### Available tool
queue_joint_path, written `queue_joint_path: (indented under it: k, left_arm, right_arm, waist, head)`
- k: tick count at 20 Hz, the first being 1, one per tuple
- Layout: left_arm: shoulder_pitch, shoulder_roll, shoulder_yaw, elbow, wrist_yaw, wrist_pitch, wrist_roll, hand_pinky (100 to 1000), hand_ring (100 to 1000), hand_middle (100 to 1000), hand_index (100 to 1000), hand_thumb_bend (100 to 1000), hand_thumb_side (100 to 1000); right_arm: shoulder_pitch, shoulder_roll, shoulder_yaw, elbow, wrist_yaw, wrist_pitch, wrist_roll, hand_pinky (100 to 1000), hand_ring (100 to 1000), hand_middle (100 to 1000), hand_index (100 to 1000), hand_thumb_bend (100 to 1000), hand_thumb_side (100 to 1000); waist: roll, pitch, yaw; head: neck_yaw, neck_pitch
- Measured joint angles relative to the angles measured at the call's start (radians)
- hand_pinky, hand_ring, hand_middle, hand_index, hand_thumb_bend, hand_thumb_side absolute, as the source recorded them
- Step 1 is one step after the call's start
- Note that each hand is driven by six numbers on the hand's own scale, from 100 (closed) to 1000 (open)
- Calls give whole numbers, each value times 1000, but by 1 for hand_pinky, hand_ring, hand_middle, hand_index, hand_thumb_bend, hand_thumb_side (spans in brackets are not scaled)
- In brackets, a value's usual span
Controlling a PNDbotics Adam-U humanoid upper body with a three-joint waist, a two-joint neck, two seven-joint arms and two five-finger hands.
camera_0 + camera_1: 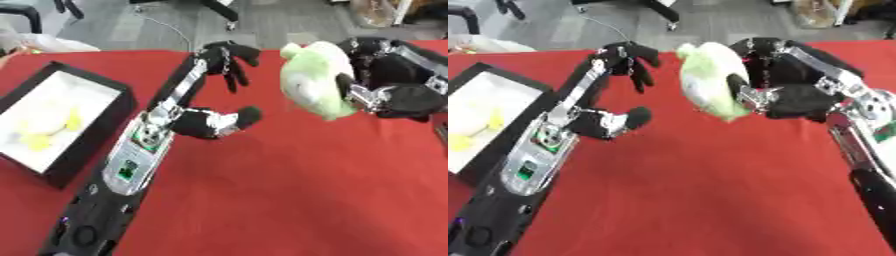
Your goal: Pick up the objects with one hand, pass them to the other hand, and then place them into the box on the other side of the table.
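Your right hand (785, 95) holds a pale green plush toy (710, 82) above the red table (710, 200).
Its fingers clamp the toy's rounded, white-patched body; your left hand (219, 65) waits beside it, fingers spread.

Object in transfer: a pale green and white soft item (710, 80), rounded and bulky, blurred so its exact form cannot be made out. It is off the table, at about 1 o'clock from the view's centre, held from its 3 o'clock side.

Box (96, 131): black-walled, rectangular, open-topped with a white interior, resting askew on the table at 9 o'clock. It contains yellow items (39, 139) lying on the white floor; their shapes are indistinct. The green item is well apart from the box.
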Motion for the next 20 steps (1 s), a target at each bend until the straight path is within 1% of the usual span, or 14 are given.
queue_joint_path:
  k: [4,8,10,15,20]
  left_arm:
    - [0,-6,-2,12,-5,-5,-1,430,521,645,806,577,625]
    - [0,-19,-9,34,-19,-15,0,431,520,645,805,574,624]
    - [-1,-26,-13,44,-30,-23,-1,432,520,645,805,572,623]
    - [-18,-52,-32,65,-49,-47,-10,436,522,647,806,565,622]
    - [-32,-74,-46,87,-72,-68,-16,437,522,647,806,564,622]
  right_arm:
    - [7,0,13,25,-39,35,13,627,558,320,237,100,100]
    - [16,-3,31,56,-163,130,49,630,557,319,241,100,100]
    - [16,-15,31,52,-226,162,61,630,558,321,240,100,100]
    - [6,-45,30,-6,-325,192,62,631,557,321,243,100,100]
    - [-1,-48,30,-25,-379,216,63,633,556,320,245,100,100]
  waist:
    - [-6,0,3]
    - [-15,0,4]
    - [-19,0,6]
    - [-28,0,19]
    - [-40,1,32]
  head:
    - [-3,0]
    - [-6,0]
    - [-9,0]
    - [-15,0]
    - [-29,0]
